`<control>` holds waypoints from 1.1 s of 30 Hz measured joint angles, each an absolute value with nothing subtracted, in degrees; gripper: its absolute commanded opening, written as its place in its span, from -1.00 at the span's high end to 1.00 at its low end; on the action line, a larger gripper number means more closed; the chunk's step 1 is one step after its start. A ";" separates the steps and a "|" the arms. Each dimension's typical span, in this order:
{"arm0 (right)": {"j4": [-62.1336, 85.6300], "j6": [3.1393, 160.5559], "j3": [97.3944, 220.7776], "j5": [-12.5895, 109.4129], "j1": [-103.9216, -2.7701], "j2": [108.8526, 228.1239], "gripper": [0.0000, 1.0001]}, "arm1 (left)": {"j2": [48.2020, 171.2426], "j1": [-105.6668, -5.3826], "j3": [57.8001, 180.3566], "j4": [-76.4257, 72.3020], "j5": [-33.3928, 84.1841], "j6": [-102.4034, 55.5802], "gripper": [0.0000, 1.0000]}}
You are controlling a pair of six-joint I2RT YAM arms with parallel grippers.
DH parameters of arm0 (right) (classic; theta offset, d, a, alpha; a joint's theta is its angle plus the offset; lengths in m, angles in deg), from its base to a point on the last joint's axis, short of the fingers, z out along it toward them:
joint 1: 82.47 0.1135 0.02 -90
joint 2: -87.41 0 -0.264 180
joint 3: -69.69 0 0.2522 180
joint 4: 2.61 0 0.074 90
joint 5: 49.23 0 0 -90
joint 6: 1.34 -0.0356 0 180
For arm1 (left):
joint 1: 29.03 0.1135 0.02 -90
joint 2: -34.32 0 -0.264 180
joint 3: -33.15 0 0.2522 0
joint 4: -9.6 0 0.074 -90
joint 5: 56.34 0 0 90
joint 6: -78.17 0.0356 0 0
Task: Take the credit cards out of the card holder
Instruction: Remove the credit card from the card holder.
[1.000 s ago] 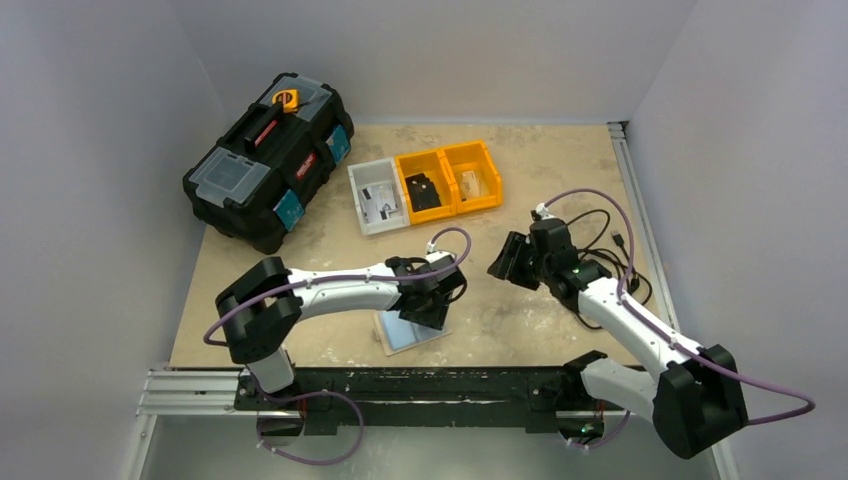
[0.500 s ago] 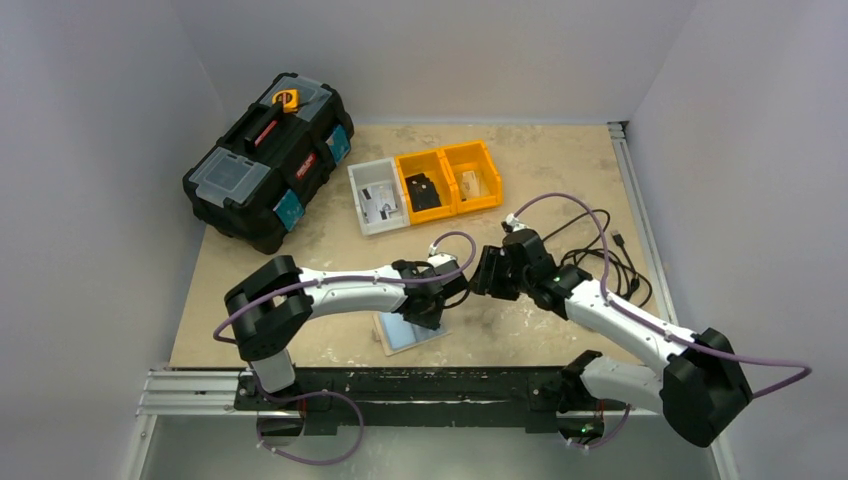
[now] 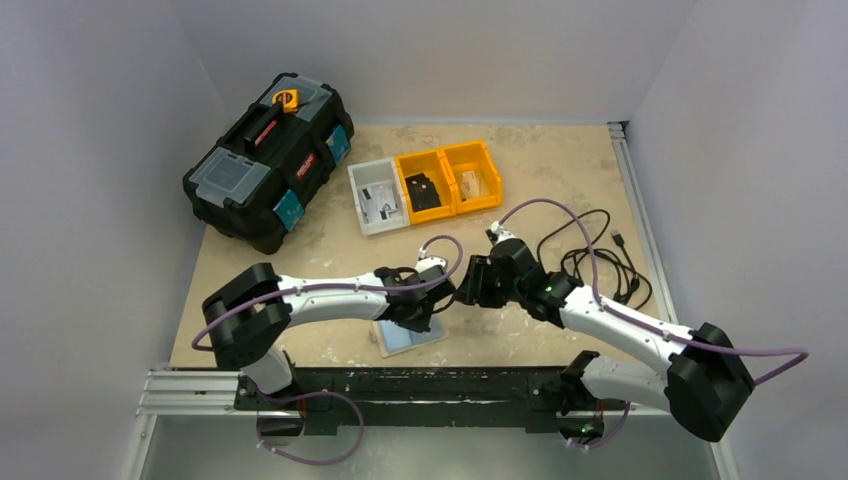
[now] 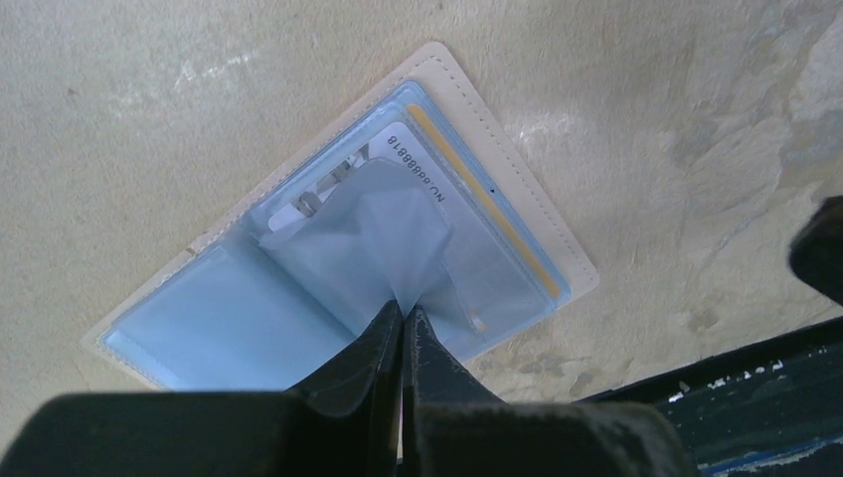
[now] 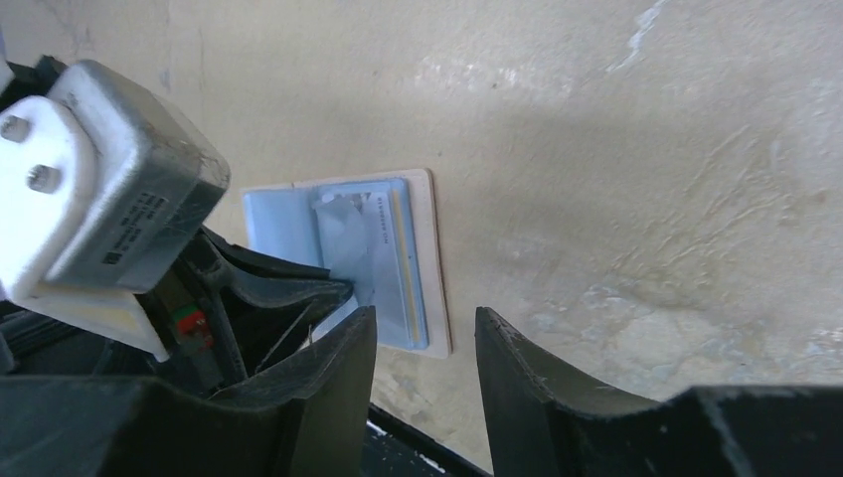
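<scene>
Your left tool (image 4: 403,316) is pressed together on a clear leaf (image 4: 378,229) of the card holder (image 4: 189,328). It pinches the leaf at its near corner, so the film puckers and lifts off the pocket beneath it. The card holder lies open and flat on the surface (image 4: 646,89), close to the near edge, with the dark rail (image 4: 736,397) just past one of its corners. From above you find it between the two arm bases, a little toward your left arm.

Under the lifted leaf you can see a pale card (image 4: 413,164) sitting in the pocket, with a printed number along one edge. A thin yellow strip (image 4: 487,214) runs beside it, toward the stitched border. You cannot tell how many cards the pockets hold.

Your right tool (image 5: 425,320) is spread, with nothing between its fingers. It hangs above the surface just beside the holder's stitched edge and near the left tool's wrist. In the view from above, the two tools almost meet over the holder.

At the far side of the surface you have a black toolbox (image 3: 268,160), then a grey bin (image 3: 377,197) and two yellow bins (image 3: 447,180) in a row. All of these are well apart from the holder. A tangle of black cable (image 3: 590,262) lies by your right arm
</scene>
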State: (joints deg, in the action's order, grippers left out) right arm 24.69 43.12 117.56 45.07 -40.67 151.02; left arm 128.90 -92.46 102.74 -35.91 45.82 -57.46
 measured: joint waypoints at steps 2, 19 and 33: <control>23.38 42.38 116.84 45.31 -38.99 151.33 0.26 | 126.59 -92.42 100.54 -34.80 45.19 -57.50 1.00; 15.40 38.05 117.97 44.72 -28.48 166.63 0.64 | 115.79 -90.69 89.65 -25.95 42.32 -58.59 1.00; 10.73 38.07 123.20 43.27 -28.43 175.22 0.65 | 112.60 -90.56 86.92 -23.91 41.95 -58.75 0.85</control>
State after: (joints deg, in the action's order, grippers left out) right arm 10.73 38.07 123.20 43.27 -28.43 175.22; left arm 112.60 -90.56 86.92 -23.91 41.95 -58.75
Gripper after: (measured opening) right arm 0.182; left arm 0.005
